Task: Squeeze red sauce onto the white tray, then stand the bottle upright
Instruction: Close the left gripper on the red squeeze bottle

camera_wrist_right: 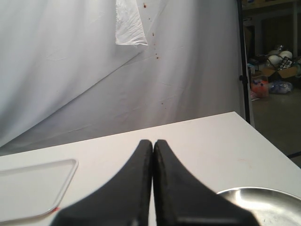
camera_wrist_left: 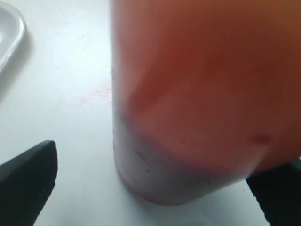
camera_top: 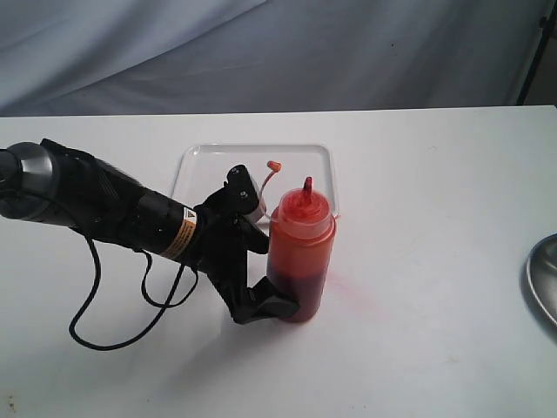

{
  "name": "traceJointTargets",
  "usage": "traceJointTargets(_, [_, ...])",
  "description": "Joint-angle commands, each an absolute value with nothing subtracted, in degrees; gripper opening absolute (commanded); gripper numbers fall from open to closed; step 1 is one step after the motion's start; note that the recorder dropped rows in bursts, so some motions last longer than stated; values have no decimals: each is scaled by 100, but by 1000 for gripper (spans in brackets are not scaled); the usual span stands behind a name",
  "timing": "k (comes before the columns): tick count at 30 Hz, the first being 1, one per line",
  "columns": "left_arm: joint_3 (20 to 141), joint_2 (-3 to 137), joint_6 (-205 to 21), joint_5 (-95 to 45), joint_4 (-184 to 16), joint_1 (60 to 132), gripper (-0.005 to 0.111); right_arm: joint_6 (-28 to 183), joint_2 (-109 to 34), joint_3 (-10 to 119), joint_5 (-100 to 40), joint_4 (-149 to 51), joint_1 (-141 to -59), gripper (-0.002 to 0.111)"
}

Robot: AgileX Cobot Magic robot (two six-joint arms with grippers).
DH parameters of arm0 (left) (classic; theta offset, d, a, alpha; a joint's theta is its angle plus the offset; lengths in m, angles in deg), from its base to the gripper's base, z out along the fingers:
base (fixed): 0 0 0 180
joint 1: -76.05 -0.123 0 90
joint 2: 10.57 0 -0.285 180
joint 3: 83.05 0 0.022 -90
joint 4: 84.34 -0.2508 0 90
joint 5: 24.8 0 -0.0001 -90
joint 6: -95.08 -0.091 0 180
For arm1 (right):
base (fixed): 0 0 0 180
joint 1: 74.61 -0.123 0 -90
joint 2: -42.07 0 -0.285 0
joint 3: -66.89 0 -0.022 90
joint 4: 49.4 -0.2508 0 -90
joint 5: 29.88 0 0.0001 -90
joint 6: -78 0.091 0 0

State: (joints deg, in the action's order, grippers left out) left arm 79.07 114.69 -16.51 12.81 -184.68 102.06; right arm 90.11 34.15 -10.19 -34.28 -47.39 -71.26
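Observation:
The bottle (camera_top: 300,257) stands upright on the table just in front of the white tray (camera_top: 209,150), with its nozzle up and the small cap (camera_top: 274,164) hanging off its tether. Dark red sauce (camera_top: 296,296) fills its lower part. My left gripper (camera_top: 261,244) is open and straddles the bottle low down. In the left wrist view one finger (camera_wrist_left: 33,169) stands clearly apart from the bottle (camera_wrist_left: 202,94). My right gripper (camera_wrist_right: 153,143) is shut on nothing, high above the table, out of the exterior view. A tiny red spot shows at the white tray's (camera_wrist_right: 33,188) edge.
A grey metal dish (camera_top: 544,279) lies at the table's right edge and also shows below the right gripper (camera_wrist_right: 263,202). A faint pink smear (camera_top: 348,283) marks the table beside the bottle. The left arm's black cable (camera_top: 96,296) loops over the table.

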Motion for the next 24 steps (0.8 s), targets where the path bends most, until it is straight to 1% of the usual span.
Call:
traceJointTargets(1, [7937, 11467, -1640, 1272, -18429, 10229, 105, 9007, 3428, -1033, -3409, -4699, -7139, 0])
traceJointTargets(13, [7886, 11467, -856, 1272, -18429, 10229, 105, 9007, 3428, -1033, -3409, -4699, -7139, 0])
traceJointTargets(24, [7706, 11467, -1455, 1234, -18429, 10229, 105, 9007, 3428, -1033, -3409, -4699, -7139, 0])
